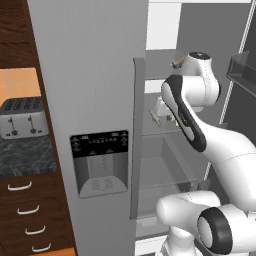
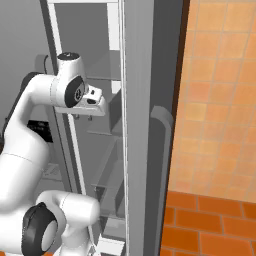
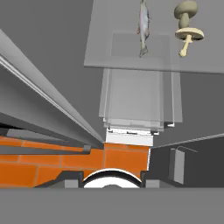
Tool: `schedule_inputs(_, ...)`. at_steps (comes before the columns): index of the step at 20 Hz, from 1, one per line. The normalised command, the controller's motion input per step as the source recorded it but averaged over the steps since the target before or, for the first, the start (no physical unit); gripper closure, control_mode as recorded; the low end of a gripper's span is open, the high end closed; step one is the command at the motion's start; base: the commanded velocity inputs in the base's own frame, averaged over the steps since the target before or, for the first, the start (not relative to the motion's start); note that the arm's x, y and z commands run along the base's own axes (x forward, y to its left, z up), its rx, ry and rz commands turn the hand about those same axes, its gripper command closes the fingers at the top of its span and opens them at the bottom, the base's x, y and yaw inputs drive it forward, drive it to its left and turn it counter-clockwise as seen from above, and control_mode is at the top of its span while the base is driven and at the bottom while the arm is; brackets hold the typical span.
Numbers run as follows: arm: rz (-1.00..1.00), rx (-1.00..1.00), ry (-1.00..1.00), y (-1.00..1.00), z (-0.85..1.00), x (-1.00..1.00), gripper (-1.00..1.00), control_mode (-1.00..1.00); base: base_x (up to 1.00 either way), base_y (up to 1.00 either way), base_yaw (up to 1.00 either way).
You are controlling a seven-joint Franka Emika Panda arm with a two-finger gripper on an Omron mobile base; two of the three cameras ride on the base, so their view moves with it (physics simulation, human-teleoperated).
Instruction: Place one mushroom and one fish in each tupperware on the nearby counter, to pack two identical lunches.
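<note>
Okay, the gripper (image 2: pixel 92 107) hangs inside the open fridge (image 1: pixel 100 100) by the shelves, nothing seen between its fingers; whether it is open or closed cannot be told. In the hand view, a clear shelf (image 3: pixel 127 52) carries a fish (image 3: pixel 143 26) at 12 o'clock and two mushrooms (image 3: pixel 188 26) at 1 o'clock, just beside it. At 9 o'clock in the left base view, a toaster (image 1: pixel 22 117) stands on the counter (image 1: pixel 27 155).
</note>
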Motion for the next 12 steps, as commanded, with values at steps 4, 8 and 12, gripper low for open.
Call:
schedule_inputs(4,0.0,0.0,0.0,0.0,-0.12,-0.12,-1.0,-1.0,0.0,0.0,0.0)
schedule_inputs(8,0.0,0.0,0.02,-0.04,-0.45,-0.03,-1.0,-1.0,0.0,0.0,0.0)
schedule_inputs(12,0.0,0.0,0.19,-0.09,-0.43,0.44,-1.0,-1.0,0.0,0.0,0.0)
